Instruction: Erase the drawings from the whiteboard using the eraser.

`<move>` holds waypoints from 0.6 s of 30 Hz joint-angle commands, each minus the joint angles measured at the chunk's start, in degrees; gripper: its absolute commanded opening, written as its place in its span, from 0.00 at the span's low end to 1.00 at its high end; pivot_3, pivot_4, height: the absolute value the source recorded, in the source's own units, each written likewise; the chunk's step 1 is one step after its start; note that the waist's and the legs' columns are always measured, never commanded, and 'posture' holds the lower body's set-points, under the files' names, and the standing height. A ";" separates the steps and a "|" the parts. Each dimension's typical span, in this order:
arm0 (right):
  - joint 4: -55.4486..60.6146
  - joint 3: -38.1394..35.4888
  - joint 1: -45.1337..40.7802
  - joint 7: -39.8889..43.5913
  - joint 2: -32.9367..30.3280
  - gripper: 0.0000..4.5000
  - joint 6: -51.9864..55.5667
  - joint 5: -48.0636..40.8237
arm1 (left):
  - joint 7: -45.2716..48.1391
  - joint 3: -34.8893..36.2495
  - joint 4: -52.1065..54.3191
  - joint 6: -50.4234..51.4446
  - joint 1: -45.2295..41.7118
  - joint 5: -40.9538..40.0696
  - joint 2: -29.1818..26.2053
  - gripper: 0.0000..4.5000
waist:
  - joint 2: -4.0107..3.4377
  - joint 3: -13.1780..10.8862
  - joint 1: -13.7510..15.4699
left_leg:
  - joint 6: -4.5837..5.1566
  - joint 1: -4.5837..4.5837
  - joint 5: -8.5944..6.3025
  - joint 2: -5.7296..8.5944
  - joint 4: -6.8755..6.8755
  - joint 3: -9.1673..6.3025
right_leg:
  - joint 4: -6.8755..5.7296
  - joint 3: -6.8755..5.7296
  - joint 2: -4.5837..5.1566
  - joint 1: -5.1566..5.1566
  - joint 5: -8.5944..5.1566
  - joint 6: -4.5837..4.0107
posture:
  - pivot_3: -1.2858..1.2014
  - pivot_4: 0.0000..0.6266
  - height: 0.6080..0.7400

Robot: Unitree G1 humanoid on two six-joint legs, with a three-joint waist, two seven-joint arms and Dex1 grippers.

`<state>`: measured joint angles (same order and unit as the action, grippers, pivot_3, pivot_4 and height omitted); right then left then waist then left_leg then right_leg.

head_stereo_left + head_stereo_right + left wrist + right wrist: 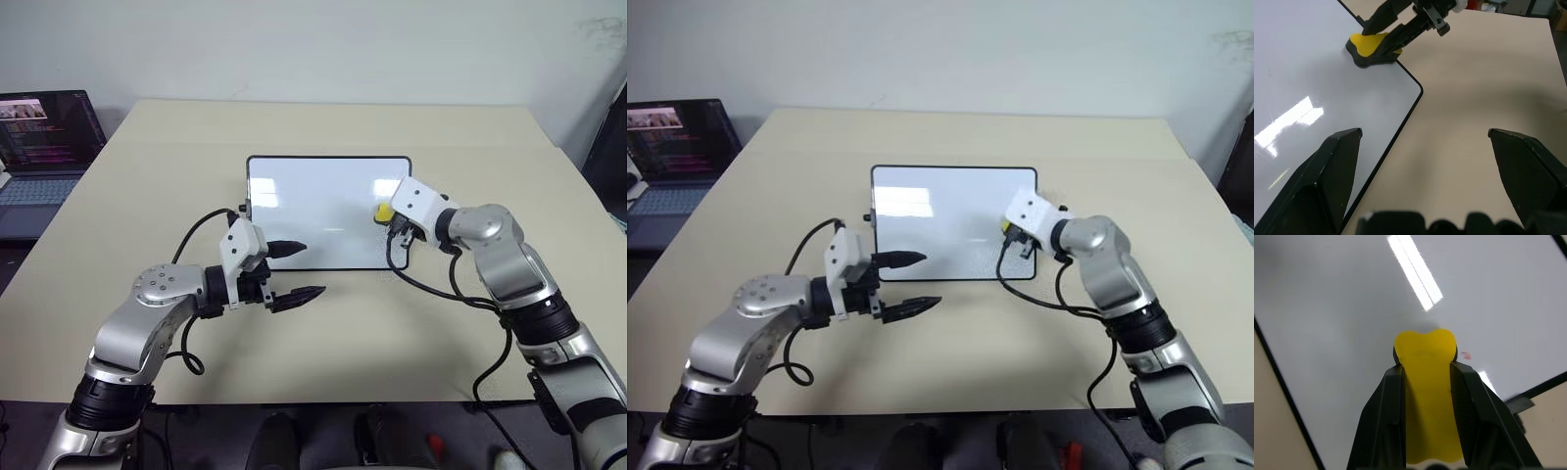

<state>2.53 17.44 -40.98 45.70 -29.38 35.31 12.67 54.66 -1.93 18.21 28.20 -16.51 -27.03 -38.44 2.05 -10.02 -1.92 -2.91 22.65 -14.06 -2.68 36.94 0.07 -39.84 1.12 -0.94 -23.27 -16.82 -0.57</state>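
Observation:
The whiteboard (323, 201) stands tilted in the middle of the table, its white face looking blank from above. My right gripper (390, 219) is shut on the yellow eraser (384, 211) and presses it onto the board near its right edge. In the right wrist view the eraser (1427, 382) sits between the two black fingers, and a tiny red speck of the drawings (1465, 355) shows just beside it. My left gripper (312, 269) hovers open over the board's near-left corner, holding nothing. From the left wrist view the eraser (1371, 45) rests dark side down on the board (1303, 73).
An open laptop (44, 147) stands on a separate desk at the far left. Bare beige table (392, 333) surrounds the board on all sides. Black cables hang from both wrists above the table.

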 commanded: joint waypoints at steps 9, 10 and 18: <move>14.39 -6.09 4.88 1.06 -2.31 0.21 6.76 -5.78 | 1.02 -0.22 1.37 -1.26 -1.92 -0.62 0.77 1.00 | -0.02 -0.03 0.21 | 0.00 0.15 0.00 0.00 0.00 -0.10 | 0.08 -0.09 0.00 -0.06 0.01 -0.02 | 0.52 0.24 1.00; 16.84 -7.31 6.52 0.94 -2.97 0.21 8.31 -6.57 | 1.29 -0.44 1.33 -1.35 -2.14 -0.61 0.87 1.00 | -0.02 -0.03 0.30 | -0.01 0.17 -0.01 -0.01 0.00 -0.13 | 0.11 -0.12 0.00 -0.06 0.01 -0.03 | 0.52 0.24 1.00; 31.25 -21.10 27.58 -7.28 -2.54 0.21 20.01 -9.29 | 8.58 -7.56 -2.65 -6.24 -7.70 2.04 2.49 1.00 | 0.00 -0.02 0.96 | -0.05 0.29 -0.04 0.02 -0.02 -0.10 | 0.41 -0.12 0.09 -0.01 0.01 -0.01 | 0.52 0.24 1.00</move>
<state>30.73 0.44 -14.90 41.41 -32.88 54.11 3.53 61.92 -8.57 15.70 24.04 -22.39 -25.49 -36.62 2.04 -10.04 -0.96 -2.96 22.92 -14.10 -2.62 36.92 -0.02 -39.44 1.00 -0.87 -23.27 -16.83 -0.54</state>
